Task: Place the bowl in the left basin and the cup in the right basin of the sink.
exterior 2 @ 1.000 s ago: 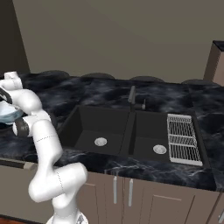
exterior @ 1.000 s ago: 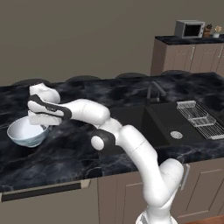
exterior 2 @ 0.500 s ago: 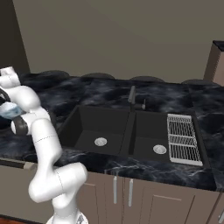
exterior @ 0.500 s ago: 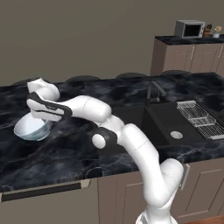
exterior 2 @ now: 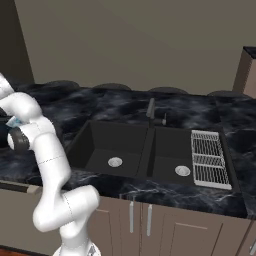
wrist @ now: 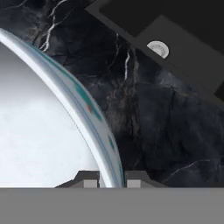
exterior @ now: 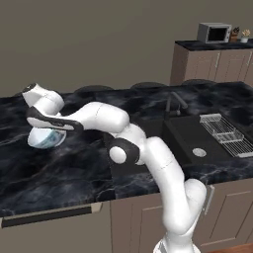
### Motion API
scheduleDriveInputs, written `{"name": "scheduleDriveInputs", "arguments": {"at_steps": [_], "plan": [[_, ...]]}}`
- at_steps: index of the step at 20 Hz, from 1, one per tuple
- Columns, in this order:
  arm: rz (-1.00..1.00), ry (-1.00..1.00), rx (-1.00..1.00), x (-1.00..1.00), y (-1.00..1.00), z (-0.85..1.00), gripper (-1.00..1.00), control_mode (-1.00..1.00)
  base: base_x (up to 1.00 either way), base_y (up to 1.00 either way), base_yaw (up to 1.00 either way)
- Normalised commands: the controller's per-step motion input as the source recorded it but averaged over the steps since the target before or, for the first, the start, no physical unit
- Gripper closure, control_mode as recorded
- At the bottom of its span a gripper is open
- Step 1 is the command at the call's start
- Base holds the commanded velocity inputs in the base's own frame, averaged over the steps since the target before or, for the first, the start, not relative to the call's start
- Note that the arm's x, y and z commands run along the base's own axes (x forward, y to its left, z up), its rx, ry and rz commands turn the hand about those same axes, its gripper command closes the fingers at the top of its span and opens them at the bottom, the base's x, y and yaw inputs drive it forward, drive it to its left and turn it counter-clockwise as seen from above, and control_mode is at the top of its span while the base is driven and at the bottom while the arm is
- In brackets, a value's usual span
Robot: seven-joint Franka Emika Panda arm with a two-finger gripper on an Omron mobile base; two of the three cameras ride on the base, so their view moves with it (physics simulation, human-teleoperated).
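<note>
Gripper [wrist: 112,183] straddling bowl [wrist: 39,131] rim, one finger inside, one outside, pinched onto it.

Held up off counter [exterior: 74,168] well left of sink [exterior 2: 145,150], under the hand in left base view. Probably rigid, glazed and slick, light for its size but wide, so liable to swing or slip from a one-sided rim pinch; best taken squarely across the rim wall, seated deep, kept level during transfer. Bound for left basin [exterior 2: 107,147]; both basins show drains here. Fingers already bear on the rim.
</note>
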Motion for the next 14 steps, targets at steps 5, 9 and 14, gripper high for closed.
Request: {"name": "scheduleDriveInputs", "arguments": {"at_steps": [5,9,14], "plan": [[-0.13,-0.33,0.06,-0.19,-0.39,0.11,1.0,-1.0,0.0,0.0,0.0],[-0.12,-0.25,0.13,-0.22,-0.42,0.03,1.0,-1.0,0.0,0.0,0.0],[-0.12,-0.16,0.17,-0.22,-0.46,0.0,1.0,-1.0,0.0,0.0,0.0]]}}
